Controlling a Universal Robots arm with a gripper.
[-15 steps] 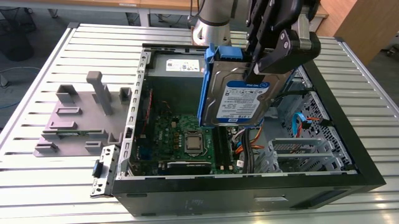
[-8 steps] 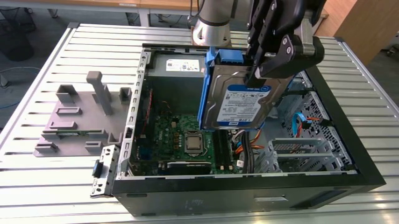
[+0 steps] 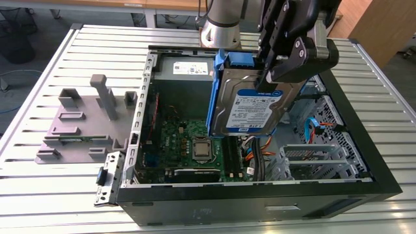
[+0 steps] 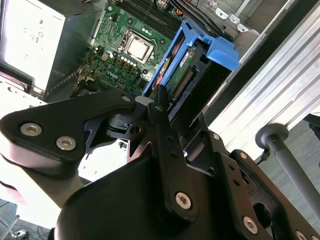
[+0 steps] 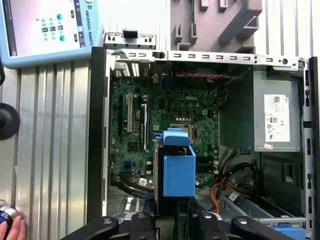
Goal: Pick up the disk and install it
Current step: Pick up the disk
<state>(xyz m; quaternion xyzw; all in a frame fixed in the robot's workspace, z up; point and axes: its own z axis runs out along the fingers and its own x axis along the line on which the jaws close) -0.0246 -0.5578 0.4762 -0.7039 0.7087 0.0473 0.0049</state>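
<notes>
My claw (image 3: 272, 78) is clamped narrow on the upper edge of the disk (image 3: 250, 109), one finger on each flat side, and I hold it in the air over the open computer case (image 3: 364, 146). In the exterior view the disk stands on edge, nearly upright, with its white-and-blue label facing the camera and the blue carrier bracket framing it. Its lower edge dips inside the case opening; I cannot tell whether it touches anything there. From the disk, the green motherboard (image 3: 188, 141) lies at eight o'clock and the metal drive cage (image 3: 312, 156) at four o'clock. The grey power supply (image 3: 185, 68) sits in the case corner at ten o'clock from the disk. Well outside the case, at nine o'clock on the slatted table (image 3: 39, 185), stands a grey plastic fixture (image 3: 85, 122). In the second wrist view my claw (image 4: 172, 107) grips the disk (image 4: 200, 55) with the blue bracket's tab at the far end. In the first wrist view the disk (image 5: 177, 167) hangs edge-on from my claw (image 5: 175, 215) over the motherboard, and a hand (image 5: 12, 230) rests far below a control tablet (image 5: 45, 30).
</notes>
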